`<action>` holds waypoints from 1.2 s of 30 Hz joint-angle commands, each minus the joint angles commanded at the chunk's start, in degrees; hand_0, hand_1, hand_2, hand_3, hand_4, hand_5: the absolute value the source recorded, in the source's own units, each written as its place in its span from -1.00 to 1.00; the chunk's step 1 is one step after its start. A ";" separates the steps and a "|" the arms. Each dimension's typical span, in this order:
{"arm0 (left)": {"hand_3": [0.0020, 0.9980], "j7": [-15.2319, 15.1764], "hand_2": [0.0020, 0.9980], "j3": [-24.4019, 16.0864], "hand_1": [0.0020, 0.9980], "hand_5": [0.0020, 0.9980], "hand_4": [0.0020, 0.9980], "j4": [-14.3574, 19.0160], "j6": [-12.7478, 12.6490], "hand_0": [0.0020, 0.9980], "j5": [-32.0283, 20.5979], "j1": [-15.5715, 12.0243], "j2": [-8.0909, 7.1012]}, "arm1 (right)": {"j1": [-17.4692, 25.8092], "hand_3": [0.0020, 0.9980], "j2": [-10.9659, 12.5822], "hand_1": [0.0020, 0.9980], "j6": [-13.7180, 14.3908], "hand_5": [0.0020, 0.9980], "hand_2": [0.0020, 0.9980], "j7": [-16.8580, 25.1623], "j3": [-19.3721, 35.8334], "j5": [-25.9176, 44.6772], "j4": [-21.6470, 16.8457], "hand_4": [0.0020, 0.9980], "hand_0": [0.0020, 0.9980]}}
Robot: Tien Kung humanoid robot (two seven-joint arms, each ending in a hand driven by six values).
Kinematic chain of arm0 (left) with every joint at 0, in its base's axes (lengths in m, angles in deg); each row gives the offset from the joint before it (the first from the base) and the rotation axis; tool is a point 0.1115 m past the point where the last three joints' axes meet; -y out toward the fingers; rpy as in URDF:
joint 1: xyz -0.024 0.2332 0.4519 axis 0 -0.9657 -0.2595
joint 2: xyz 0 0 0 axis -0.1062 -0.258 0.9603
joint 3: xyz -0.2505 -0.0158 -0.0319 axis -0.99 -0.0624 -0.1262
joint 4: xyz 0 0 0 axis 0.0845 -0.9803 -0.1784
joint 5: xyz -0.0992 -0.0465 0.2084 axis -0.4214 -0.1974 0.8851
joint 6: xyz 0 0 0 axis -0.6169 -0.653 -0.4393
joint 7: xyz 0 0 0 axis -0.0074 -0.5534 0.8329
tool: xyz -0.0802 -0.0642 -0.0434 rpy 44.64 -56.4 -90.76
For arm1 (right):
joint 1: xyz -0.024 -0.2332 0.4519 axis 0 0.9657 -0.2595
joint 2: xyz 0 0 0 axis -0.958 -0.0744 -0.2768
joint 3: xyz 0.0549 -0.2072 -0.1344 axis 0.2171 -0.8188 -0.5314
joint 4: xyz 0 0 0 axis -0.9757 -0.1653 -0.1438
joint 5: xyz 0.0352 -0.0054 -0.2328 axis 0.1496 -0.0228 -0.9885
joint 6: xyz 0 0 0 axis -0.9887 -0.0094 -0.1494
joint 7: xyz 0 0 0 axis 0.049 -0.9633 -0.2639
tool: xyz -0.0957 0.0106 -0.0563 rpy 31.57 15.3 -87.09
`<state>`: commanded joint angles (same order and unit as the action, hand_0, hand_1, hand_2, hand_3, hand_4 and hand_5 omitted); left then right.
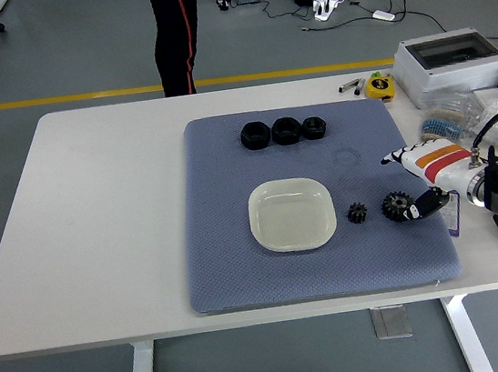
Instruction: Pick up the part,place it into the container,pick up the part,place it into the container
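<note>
**Two black gears wait on the mat**

Two small gears, the larger (399, 206) and the smaller (357, 213), lie right of the shallow container (292, 214). They look rigid, light and toothed, best pinched across the rim. The right hand (419, 184) brackets the larger gear, grasping nothing yet. The padded blue mat (240, 260) gives some grip; the tabletop (106, 214) offers room.

Two black toothed gears were seen lying flat on the grey mat, the small gear (356, 213) just right of the empty cream container (292, 214), the larger gear (399, 206) beside it.
</note>
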<state>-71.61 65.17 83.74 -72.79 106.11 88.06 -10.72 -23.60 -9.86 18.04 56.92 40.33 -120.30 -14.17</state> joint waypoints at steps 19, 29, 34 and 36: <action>0.23 -0.07 0.35 0.19 0.26 0.31 0.24 0.08 0.21 0.33 -0.19 0.41 -0.08 | -2.50 0.15 -3.17 0.23 1.81 -0.07 0.36 2.53 -4.63 9.19 10.32 0.93 0.17; 0.23 -0.01 0.35 0.03 0.26 0.31 0.24 0.09 0.40 0.33 0.28 0.55 -0.15 | -1.92 -0.05 -3.18 0.02 3.26 0.02 0.08 3.44 -5.17 9.86 11.44 0.75 -0.15; 0.23 -0.01 0.35 -0.24 0.26 0.31 0.24 0.05 0.34 0.33 0.47 0.62 -0.07 | -1.46 -0.14 -2.92 -0.25 4.58 0.09 -0.08 3.94 -5.23 9.66 11.34 0.64 -0.46; 0.23 -0.01 0.35 -0.21 0.26 0.31 0.24 0.08 0.39 0.33 0.50 0.61 -0.08 | -1.38 -0.14 -2.93 -0.25 5.56 0.09 -0.08 4.27 -5.45 9.74 11.26 0.64 -0.46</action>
<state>-71.62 64.95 83.82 -72.39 106.60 88.67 -10.80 -24.99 -12.79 23.59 61.19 34.88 -110.56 -2.91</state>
